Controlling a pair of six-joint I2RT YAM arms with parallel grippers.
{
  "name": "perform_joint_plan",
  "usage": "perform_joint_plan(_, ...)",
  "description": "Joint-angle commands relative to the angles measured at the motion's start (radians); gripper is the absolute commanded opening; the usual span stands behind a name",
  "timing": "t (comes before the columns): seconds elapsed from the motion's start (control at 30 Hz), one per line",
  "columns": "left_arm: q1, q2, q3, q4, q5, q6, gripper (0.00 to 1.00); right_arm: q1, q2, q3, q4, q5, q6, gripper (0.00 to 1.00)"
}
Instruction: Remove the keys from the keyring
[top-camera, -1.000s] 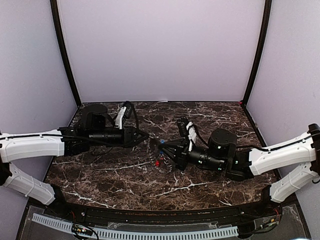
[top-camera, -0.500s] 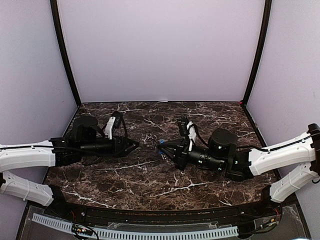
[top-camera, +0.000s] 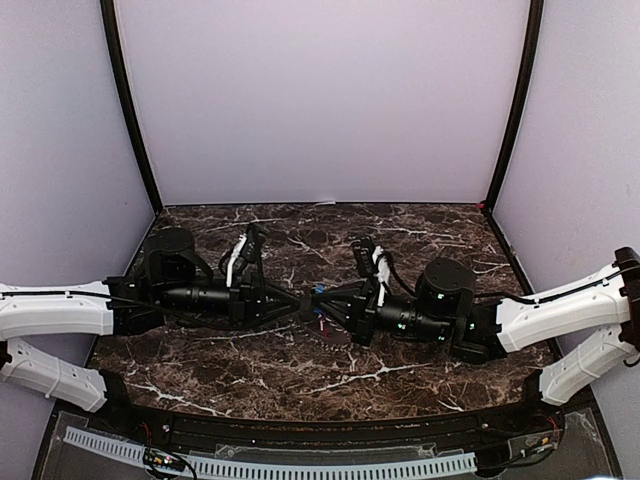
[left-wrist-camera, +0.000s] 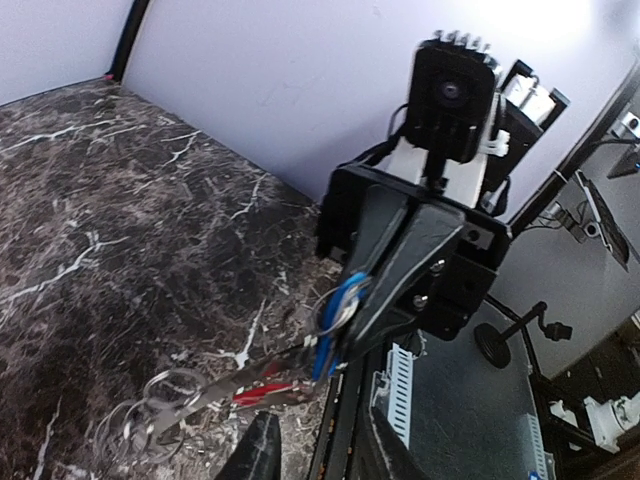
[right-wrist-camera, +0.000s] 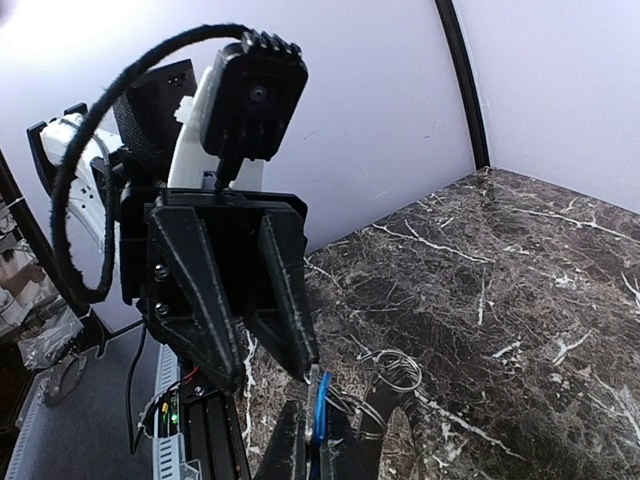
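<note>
My right gripper (top-camera: 322, 300) is shut on the blue key (top-camera: 318, 290), which stands on edge between its tips in the right wrist view (right-wrist-camera: 318, 408). Thin wire rings (right-wrist-camera: 400, 370) hang from that key. The red key (left-wrist-camera: 262, 392) and a flat grey metal piece of the keyring (left-wrist-camera: 190, 405) trail below it toward the table. The red key also shows from above (top-camera: 322, 325), with the grey keyring (top-camera: 336, 338) beside it. My left gripper (top-camera: 300, 303) faces the right one tip to tip, with its jaws apart (right-wrist-camera: 272, 372) and one fingertip (right-wrist-camera: 310, 362) at the blue key's top.
A dark marble tabletop (top-camera: 400, 370) lies under both arms. Lilac walls with black corner posts (top-camera: 130, 110) close the back and sides. A white slotted cable duct (top-camera: 300, 465) runs along the near edge.
The left arm pulled back to the left half a second ago. It has now come right again until its open tips meet the right gripper's. The right gripper has barely moved.
</note>
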Motion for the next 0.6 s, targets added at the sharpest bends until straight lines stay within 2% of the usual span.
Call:
perform_joint_plan(0.0,-0.029,0.024,0.048,0.092,0.090,0.051,0.28,0.005,-0.011,0.001,0.097,-0.043,0.001,0.00)
perform_joint_plan(0.2,-0.036,0.048,0.058,0.089,0.065,0.068,0.25,0.004,-0.021,0.003,0.099,-0.060,0.001,0.00)
perform_joint_plan(0.37,-0.037,0.017,0.025,0.107,-0.005,0.063,0.25,0.005,-0.026,0.003,0.107,-0.088,0.001,0.00)
perform_joint_plan(0.57,-0.037,-0.008,-0.003,0.136,-0.009,0.062,0.23,0.004,-0.032,-0.002,0.121,-0.106,0.009,0.00)
